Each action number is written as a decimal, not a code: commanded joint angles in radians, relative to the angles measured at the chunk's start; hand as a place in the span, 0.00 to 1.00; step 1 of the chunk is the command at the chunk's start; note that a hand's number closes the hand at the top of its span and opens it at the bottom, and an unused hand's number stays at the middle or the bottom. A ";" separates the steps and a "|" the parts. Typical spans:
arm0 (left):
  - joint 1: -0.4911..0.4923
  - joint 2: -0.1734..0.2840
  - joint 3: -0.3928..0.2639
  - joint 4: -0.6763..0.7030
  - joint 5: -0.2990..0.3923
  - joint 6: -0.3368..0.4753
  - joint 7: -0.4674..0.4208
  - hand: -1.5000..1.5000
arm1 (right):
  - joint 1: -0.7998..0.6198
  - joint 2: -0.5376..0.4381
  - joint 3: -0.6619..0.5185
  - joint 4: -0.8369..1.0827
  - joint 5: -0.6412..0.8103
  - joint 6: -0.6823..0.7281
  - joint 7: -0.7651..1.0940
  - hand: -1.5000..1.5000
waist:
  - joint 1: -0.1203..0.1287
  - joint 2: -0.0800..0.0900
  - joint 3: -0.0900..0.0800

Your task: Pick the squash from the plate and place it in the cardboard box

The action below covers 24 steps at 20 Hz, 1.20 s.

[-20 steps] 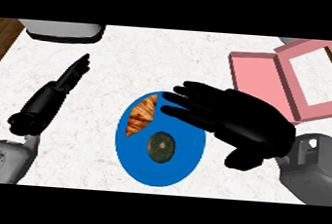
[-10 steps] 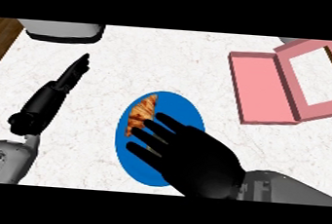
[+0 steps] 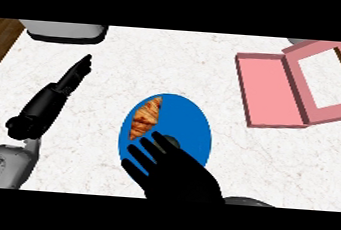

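Note:
A blue plate [image 3: 191, 119] lies at the counter's middle. My right hand [image 3: 175, 175] comes in from the lower edge and lies over the plate's near half, fingers straight and spread, pointing up-left. It hides nearly all of the dark round squash [image 3: 174, 141]; only a small grey-green edge shows beside the fingers. A croissant [image 3: 145, 117] lies on the plate's left side, just beyond the fingertips [image 3: 137, 149]. The open pink cardboard box [image 3: 270, 91] sits at the right, apart from the plate. My left hand [image 3: 55, 97] rests open on the counter at the left.
A grey appliance [image 3: 65, 31] stands at the back left edge. The counter's dark wooden edge [image 3: 0, 40] shows at the far left. White marble lies between plate and box.
My right hand swung from the plate's right side down over the plate, covering the squash, and has slid toward the lower edge. The left hand has not moved.

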<state>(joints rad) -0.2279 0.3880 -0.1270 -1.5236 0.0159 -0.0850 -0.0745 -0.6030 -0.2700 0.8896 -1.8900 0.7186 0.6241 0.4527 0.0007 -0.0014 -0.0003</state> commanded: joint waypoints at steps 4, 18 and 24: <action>-0.019 0.002 0.059 0.024 0.003 -0.056 0.016 0.50 | 0.003 0.094 0.006 0.123 0.174 -0.025 -0.031 0.00 | 0.003 0.002 0.000; 0.028 -0.071 0.065 -0.099 -0.065 -0.081 0.065 0.50 | 0.128 0.153 0.009 0.320 0.434 -0.148 -0.171 0.00 | 0.004 0.001 0.001; 0.066 -0.120 0.044 -0.121 -0.119 -0.066 0.060 0.50 | 0.103 0.211 -0.065 0.355 0.442 -0.103 -0.268 0.00 | 0.004 0.000 0.001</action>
<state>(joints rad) -0.1888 0.3079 -0.0475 -1.5646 -0.0719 -0.1671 -0.0734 -0.4953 -0.1087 0.8433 -1.5654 1.1415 0.5020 0.2186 0.0031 0.0001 0.0000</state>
